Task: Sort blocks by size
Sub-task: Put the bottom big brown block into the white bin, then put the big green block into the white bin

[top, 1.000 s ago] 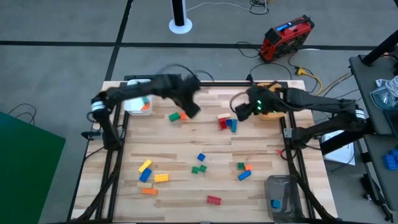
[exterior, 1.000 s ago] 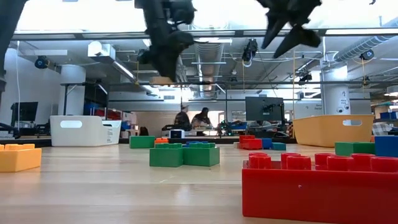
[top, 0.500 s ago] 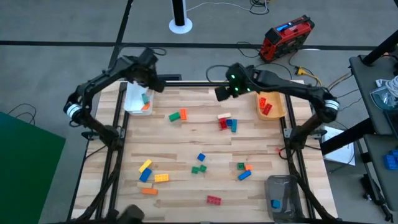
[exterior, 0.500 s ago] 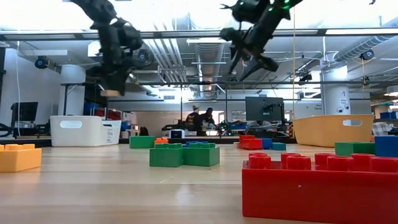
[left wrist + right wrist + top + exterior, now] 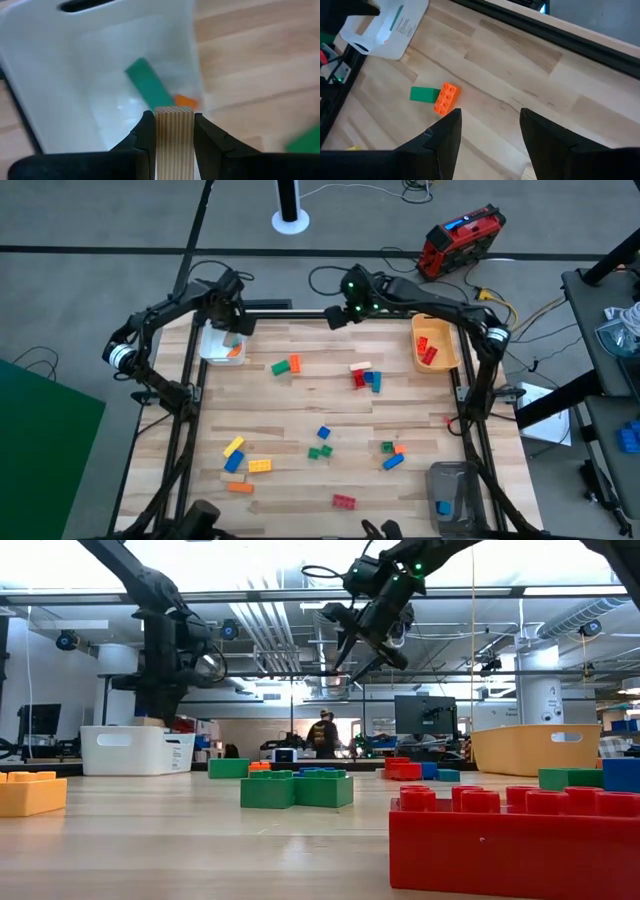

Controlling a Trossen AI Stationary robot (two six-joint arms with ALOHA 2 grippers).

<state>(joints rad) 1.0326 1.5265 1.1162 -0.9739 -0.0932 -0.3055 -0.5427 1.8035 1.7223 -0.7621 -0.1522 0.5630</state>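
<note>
My left gripper (image 5: 236, 330) hangs over the white bin (image 5: 212, 348) at the table's far left, shut on a beige block (image 5: 174, 131). In the bin lie a green block (image 5: 147, 82) and an orange block (image 5: 185, 101). My right gripper (image 5: 335, 318) is open and empty, high above the table's far edge; its fingers (image 5: 447, 135) stand wide apart. A green and orange pair of blocks (image 5: 287, 366) and a red, blue and beige cluster (image 5: 364, 376) lie flat on the far half. Several more blocks (image 5: 320, 445) are scattered on the near half. My left gripper pinches the beige block by two opposite sides (image 5: 160, 137) between its two fingers. The fingers come from above, pointing down. The block is lifted clear, just above the white bin's open top (image 5: 150, 721).
An orange-yellow bin (image 5: 437, 330) with red blocks stands at the far right. A grey bin (image 5: 455, 480) holding a blue block is at the near right corner. A red block (image 5: 520, 840) lies close to the low camera. People move in the room behind.
My left gripper has carried the beige block from the far middle of the table toward the left edge and come down over the white bin. My right gripper has swung from beside the red-blue cluster toward the far edge and leftward.
</note>
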